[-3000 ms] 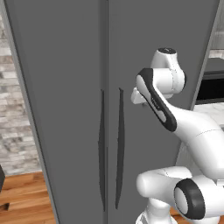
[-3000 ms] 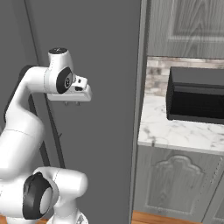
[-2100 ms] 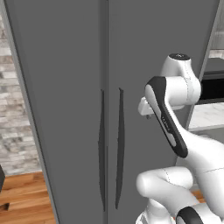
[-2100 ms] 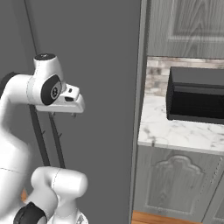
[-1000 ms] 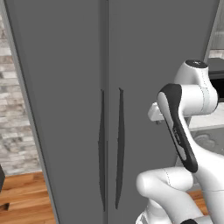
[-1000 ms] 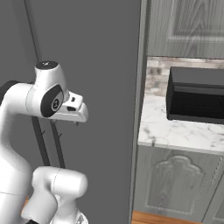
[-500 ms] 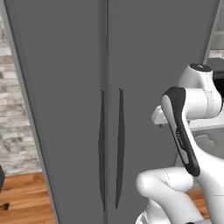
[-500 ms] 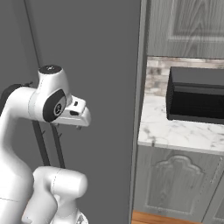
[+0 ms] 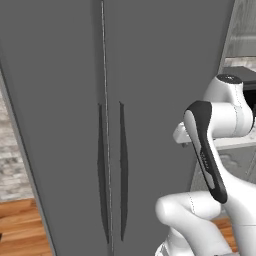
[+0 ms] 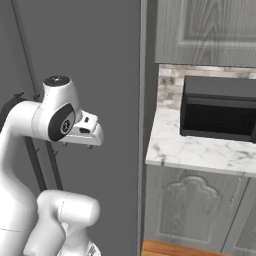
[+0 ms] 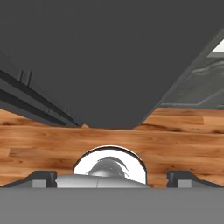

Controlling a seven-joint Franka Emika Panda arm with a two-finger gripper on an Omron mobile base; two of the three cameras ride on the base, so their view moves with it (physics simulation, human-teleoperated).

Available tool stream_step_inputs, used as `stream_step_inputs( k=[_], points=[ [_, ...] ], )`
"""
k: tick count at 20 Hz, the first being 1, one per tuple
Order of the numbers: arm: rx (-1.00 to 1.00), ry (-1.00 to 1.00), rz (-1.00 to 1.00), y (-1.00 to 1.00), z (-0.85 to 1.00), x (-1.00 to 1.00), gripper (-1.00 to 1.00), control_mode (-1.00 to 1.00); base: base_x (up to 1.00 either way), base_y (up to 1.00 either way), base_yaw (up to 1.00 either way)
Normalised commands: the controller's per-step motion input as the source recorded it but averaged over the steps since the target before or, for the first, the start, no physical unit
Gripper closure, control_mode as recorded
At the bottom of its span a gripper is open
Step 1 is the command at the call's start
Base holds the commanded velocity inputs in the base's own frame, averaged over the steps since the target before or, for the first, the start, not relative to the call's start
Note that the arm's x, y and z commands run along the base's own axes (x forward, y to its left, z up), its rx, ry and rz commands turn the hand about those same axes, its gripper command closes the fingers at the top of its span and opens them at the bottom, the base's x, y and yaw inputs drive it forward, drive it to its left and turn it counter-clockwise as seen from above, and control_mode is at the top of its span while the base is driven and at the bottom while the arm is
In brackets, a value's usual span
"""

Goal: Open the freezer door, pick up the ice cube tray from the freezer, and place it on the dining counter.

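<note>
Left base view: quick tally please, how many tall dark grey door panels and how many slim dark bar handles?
Tall dark grey door panels: 2, the freezer door and its twin
Slim dark vertical bar handles: 2, one and another
Total: 4

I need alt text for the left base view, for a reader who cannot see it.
Two tall dark grey doors stand shut, the freezer door on the left with its bar handle beside the centre seam. The white arm rises at lower right, apart from both handles.
</note>
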Motion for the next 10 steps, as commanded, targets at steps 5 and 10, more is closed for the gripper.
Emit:
stream_step_inputs(
  k=[5,10],
  points=[
    [0.0,0.0,0.0,0.0,0.0,0.0,-1.0,1.0,0.09,-0.16,0.0],
    [0.0,0.0,0.0,0.0,0.0,0.0,-1.0,1.0,0.31,0.0,0.0]
  ],
)
